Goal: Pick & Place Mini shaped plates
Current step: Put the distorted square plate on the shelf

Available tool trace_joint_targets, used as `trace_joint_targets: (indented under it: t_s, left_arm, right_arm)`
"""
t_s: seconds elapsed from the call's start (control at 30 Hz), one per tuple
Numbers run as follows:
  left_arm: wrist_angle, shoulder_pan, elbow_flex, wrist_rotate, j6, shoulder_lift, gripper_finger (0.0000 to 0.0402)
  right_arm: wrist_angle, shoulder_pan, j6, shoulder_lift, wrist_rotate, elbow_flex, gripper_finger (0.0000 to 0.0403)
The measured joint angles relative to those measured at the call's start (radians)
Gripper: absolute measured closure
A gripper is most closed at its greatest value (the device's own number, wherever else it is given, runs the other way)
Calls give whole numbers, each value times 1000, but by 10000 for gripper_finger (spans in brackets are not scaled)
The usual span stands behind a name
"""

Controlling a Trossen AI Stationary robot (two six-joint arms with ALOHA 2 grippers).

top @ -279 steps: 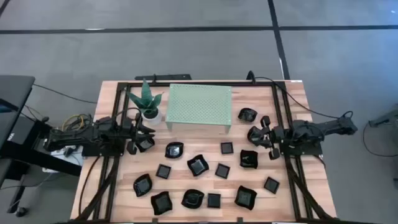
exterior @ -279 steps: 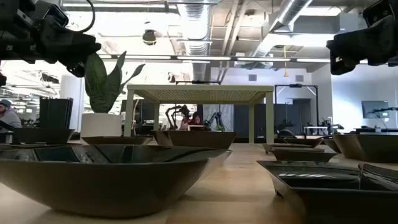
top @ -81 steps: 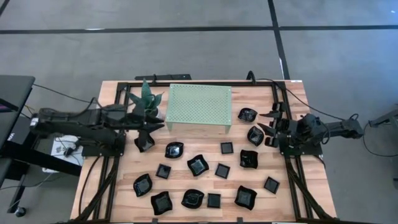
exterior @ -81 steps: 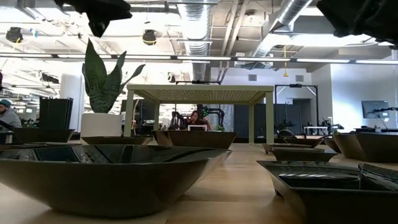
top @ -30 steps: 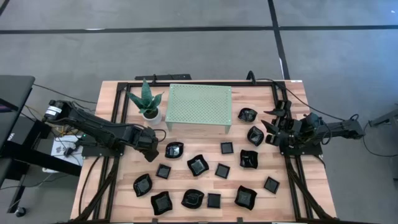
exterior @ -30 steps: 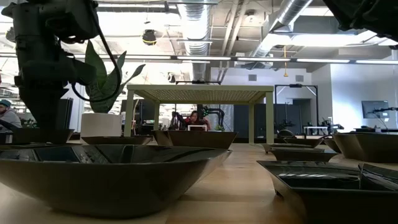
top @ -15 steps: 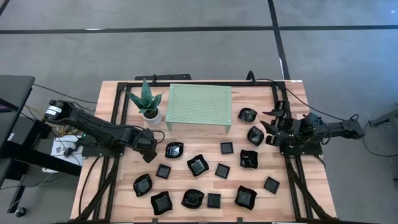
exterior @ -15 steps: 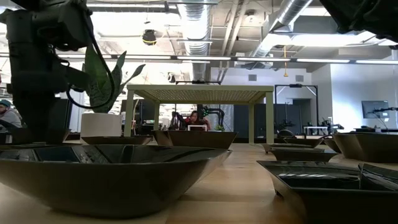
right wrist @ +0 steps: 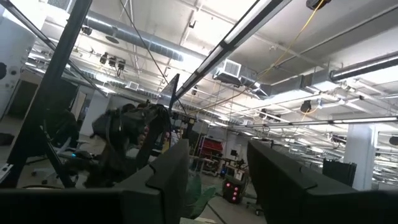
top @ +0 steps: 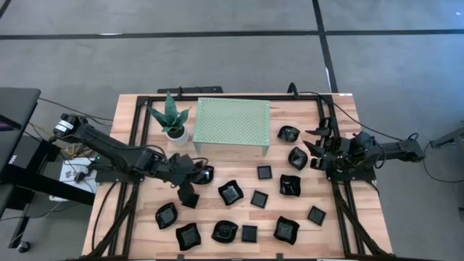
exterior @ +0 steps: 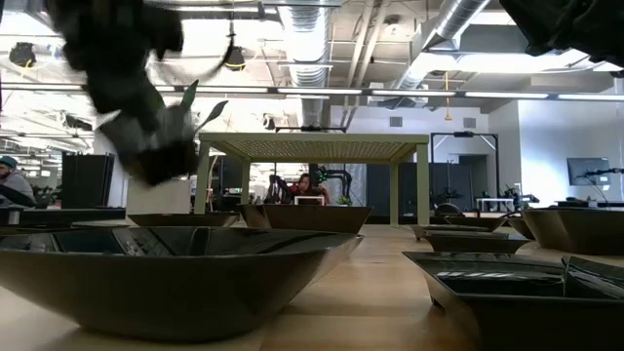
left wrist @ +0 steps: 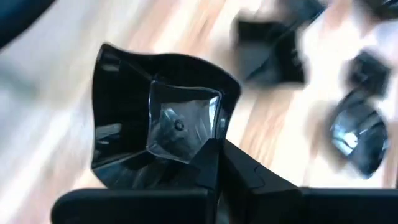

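Note:
Several mini shaped plates, small glossy black dishes, lie scattered on the wooden table (top: 341,225). My left gripper (top: 189,190) hangs over the table's left middle, shut on one squarish plate (left wrist: 161,118) with a wavy rim, which also shows in the high view (top: 188,198). In the low view the gripper and plate are a dark blur (exterior: 146,136) above the table. My right gripper (top: 314,148) waits at the right side of the table, tilted upward, its fingers (right wrist: 168,180) apart with nothing between them. My left gripper pinches the plate's rim (left wrist: 210,148) at one side between its two fingers. The fingers come slanting down from the table's left. The plate is lifted clear of the table and sits tilted, its hollow toward the wrist camera.
A pale green perforated stand (top: 232,125) and a small potted plant (top: 172,119) stand at the back. Several more black plates (top: 230,192) lie across the table's middle and near part, one (top: 206,173) close beside my left arm. Black frame rails (top: 328,116) run along both sides.
My left gripper has shut on the squarish plate, then risen and gone toward the table's right and near edge, rolling as it went. The plate has come off the table and now hangs tilted in the fingers. The low view shows this fast move as blur.

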Motion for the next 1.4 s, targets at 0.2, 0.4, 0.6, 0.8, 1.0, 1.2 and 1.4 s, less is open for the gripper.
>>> trace_joint_targets:
  t_s: [0.2, 0.4, 0.6, 0.8, 1.0, 1.2, 1.4]
  left_arm:
    - [10, 5, 146, -177, 323, 2, 394]
    - [27, 156, 240, -193, 656, 39, 394]
    - [42, 404, 247, -150, 759, 99, 393]
    - [39, 573, 247, -133, 833, 158, 393]
    - [38, 613, 247, -131, 881, 196, 388]
    - [36, 597, 247, -131, 913, 199, 378]
    - [39, 596, 247, -135, 913, 185, 341]
  right_arm:
    - [3, 0, -5, 0, 0, 0, 244]
    - [5, 0, 8, 0, 0, 0, 244]
    - [-14, 0, 18, 0, 0, 0, 244]
    - [-48, 0, 18, 0, 0, 0, 244]
    - [-57, 0, 70, 0, 0, 0, 244]
    - [-86, 0, 70, 0, 0, 0, 244]
    - [-88, 0, 70, 0, 1, 0, 244]
